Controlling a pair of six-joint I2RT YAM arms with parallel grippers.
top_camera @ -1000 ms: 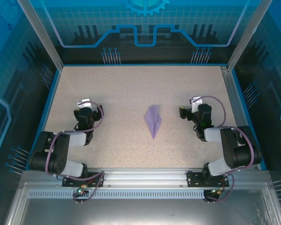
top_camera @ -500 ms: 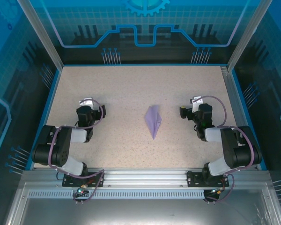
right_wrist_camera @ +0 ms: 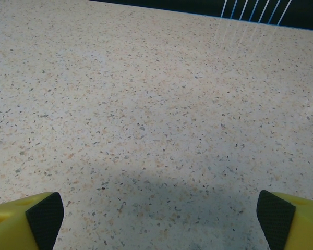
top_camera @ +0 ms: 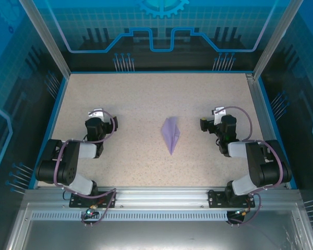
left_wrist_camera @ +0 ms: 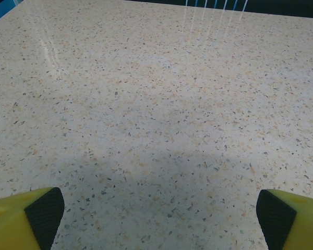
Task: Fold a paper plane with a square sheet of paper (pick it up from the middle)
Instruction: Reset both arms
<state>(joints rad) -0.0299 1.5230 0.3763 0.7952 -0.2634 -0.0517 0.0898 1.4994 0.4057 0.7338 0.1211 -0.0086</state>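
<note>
Speckled beige stone-look tabletop spreads across an enclosure of blue-lit transparent walls with aluminium corner posts. Near the middle of this surface, slightly right of centre, lies the slim, pointed lavender paper plane. It rests flat on the table, kite-shaped with a centre ridge, its narrow tip aimed toward the arm bases. It sits between the two arms and well apart from both.

The left gripper is low over the table to the plane's left. In the left wrist view its yellow fingers with black pads stand wide apart over bare tabletop, with nothing between them. The right gripper is to the plane's right. Its black pads are likewise spread wide over bare speckled surface, gripping nothing.
</note>
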